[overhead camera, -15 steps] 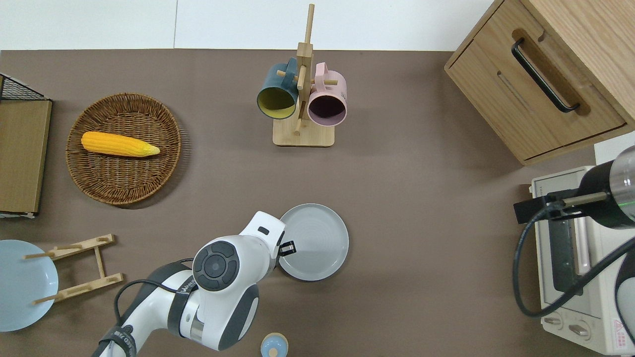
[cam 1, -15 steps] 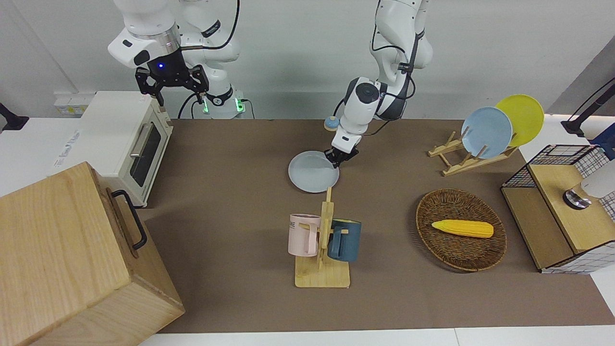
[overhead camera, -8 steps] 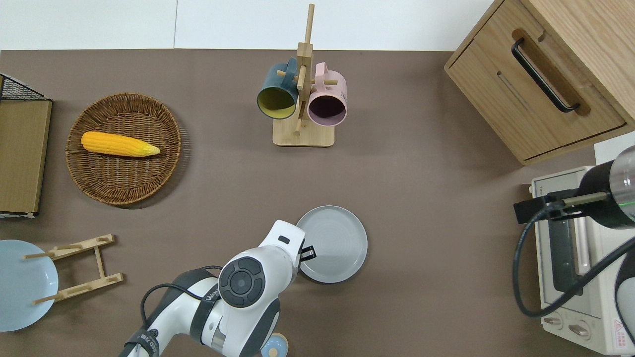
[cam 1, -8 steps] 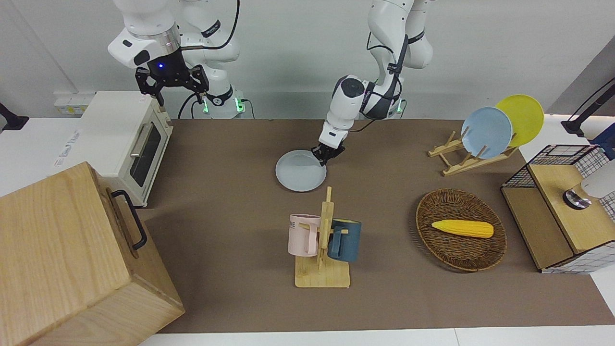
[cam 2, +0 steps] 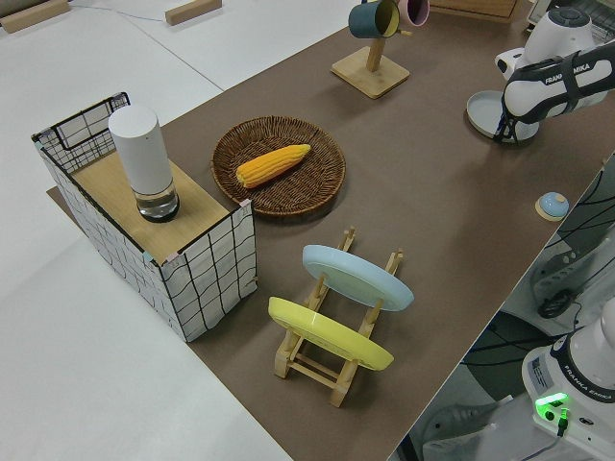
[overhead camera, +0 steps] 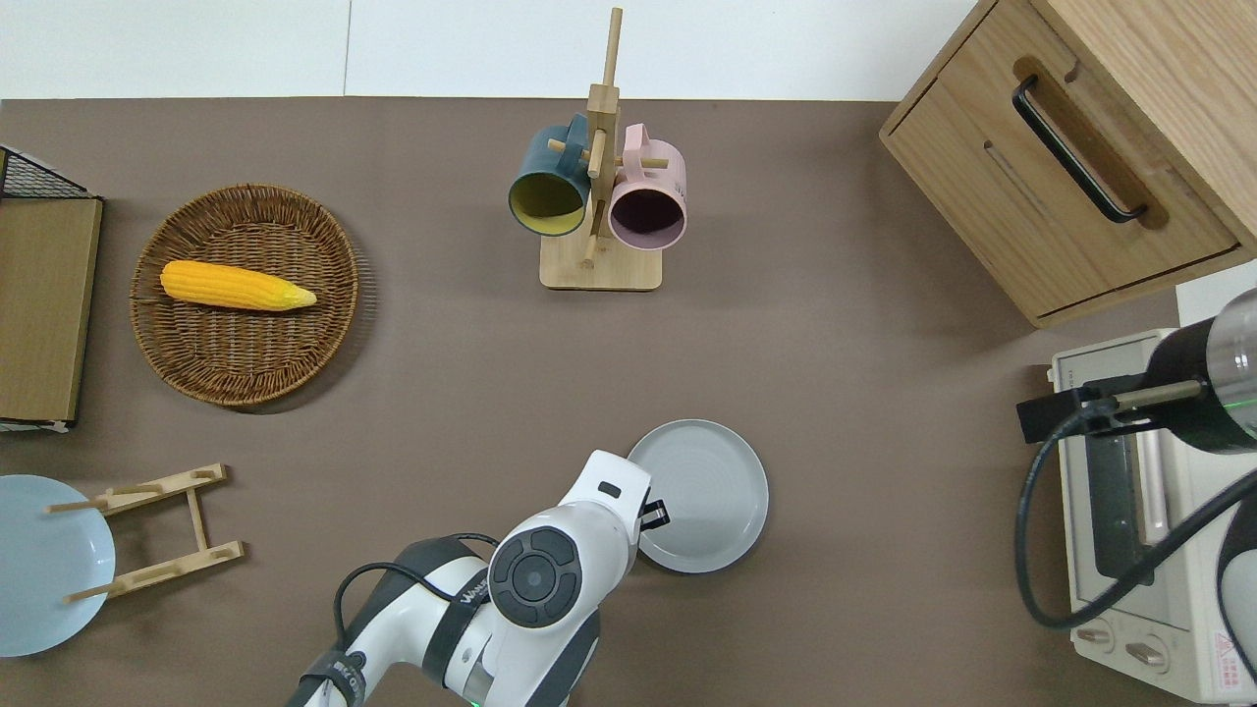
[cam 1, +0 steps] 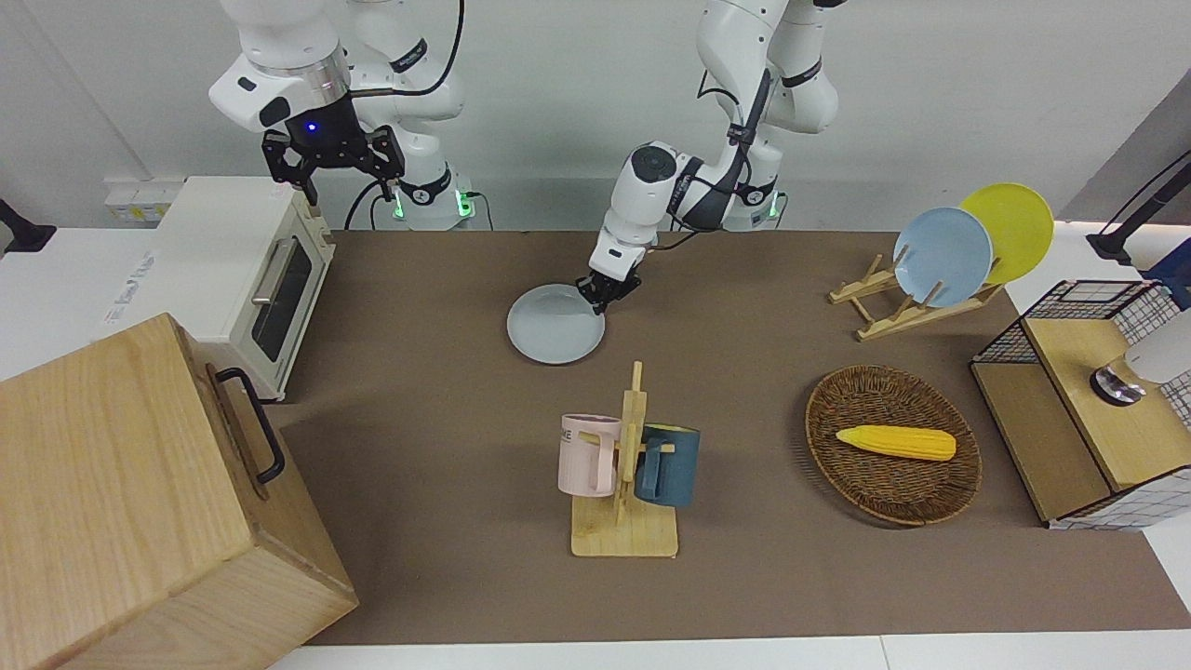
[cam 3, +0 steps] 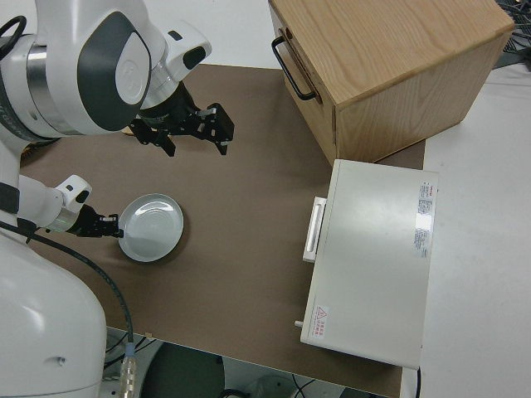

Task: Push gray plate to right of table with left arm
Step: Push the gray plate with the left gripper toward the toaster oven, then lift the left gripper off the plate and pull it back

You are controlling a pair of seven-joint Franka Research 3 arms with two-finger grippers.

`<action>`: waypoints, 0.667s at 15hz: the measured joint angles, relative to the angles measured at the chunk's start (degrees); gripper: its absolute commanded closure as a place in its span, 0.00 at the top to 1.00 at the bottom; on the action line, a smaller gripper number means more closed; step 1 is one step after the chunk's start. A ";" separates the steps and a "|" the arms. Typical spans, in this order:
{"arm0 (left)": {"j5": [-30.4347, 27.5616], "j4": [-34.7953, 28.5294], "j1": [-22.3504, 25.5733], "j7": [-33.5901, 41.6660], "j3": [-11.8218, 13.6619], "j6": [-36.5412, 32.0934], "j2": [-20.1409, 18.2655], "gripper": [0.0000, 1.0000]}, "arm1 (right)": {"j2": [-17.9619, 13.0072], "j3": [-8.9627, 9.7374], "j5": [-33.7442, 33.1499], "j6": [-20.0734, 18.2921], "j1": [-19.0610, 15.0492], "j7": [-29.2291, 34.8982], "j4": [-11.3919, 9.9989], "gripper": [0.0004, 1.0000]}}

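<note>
1. Table (overhead camera: 845,324): brown mat with white edges showing at the border farthest from the robots and at both ends.
2. Gray plate (overhead camera: 705,496) (cam 1: 554,328) (cam 3: 153,225) (cam 2: 488,109): lies flat on the mat near the robots' edge, about mid-length of the table, nearer to the robots than the mug stand. Whole rim visible except the arc under the gripper.
3. Left arm (overhead camera: 535,579) (cam 1: 651,181): reaches low over the mat to the plate's rim on the side toward the left arm's end of the table.
4. Left gripper (overhead camera: 652,514) (cam 1: 601,291) (cam 3: 106,225): tips down at the plate's rim, touching it as far as can be seen; the fingers are closed; whether they clasp the rim cannot be told.
5. Open room: bare mat runs from the plate toward the right arm's end up to the toaster oven (overhead camera: 1139,511) (cam 1: 237,274); no object lies between them.
6. Wooden cabinet (overhead camera: 1080,147) (cam 1: 140,502): at the right arm's end, farther from the robots than the oven, its corner jutting over the mat.
7. Mug stand (overhead camera: 599,196) (cam 1: 625,475): holds a dark blue and a pink mug; well apart from the plate, with bare mat between.
8. Wicker basket (overhead camera: 250,378) (cam 1: 893,498): toward the left arm's end, holding a corn cob (overhead camera: 236,286).
9. Plate rack (overhead camera: 113,503) (cam 1: 893,307): near the left arm's end, carrying a sky-blue plate (cam 1: 942,253) and a yellow plate (cam 1: 1014,228).
10. Right arm (cam 1: 298,74): parked; right gripper (cam 1: 330,163) (cam 3: 184,128) fingers spread wide, empty.
</note>
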 measured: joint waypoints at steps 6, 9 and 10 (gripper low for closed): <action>0.00 2.10 -0.92 -2.40 -0.70 1.09 2.08 0.00 | 0.00 0.00 0.00 0.00 0.00 0.00 0.00 1.00; 0.00 3.06 -1.56 -3.39 -0.71 1.96 3.03 0.00 | 0.00 0.00 0.00 0.00 0.00 0.00 0.00 1.00; 0.00 3.37 -1.58 -3.50 -0.76 2.08 3.33 0.18 | 0.00 0.00 0.00 0.00 0.00 0.00 0.00 1.00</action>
